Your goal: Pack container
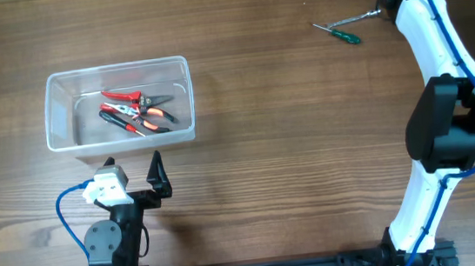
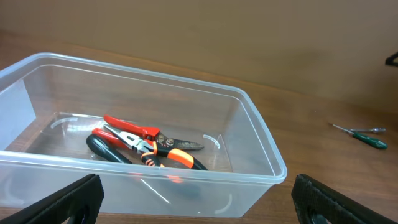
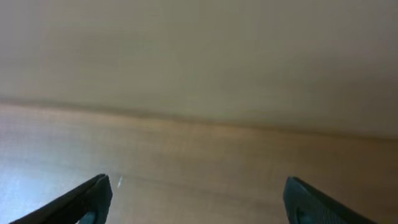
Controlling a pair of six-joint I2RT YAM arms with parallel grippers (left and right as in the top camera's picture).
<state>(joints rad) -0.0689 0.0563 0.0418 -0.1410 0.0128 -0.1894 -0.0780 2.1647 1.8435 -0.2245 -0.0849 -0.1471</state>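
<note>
The jaws of the left gripper [image 1: 133,167] stand wide apart and empty, just short of the near long wall of the clear container [image 1: 54,116], which sits at the left of the tabletop [image 1: 291,145]. Inside lie red-handled cutters [image 1: 134,98] and black-and-orange pliers [image 1: 136,119]. Far across, the right gripper [image 3: 199,202] has its jaws apart too, near a green-handled screwdriver [image 1: 339,32].

Overhead looks down; left wrist (low, close) shares the container [image 1: 65,123]; right skims tabletop [image 3: 199,165].
</note>
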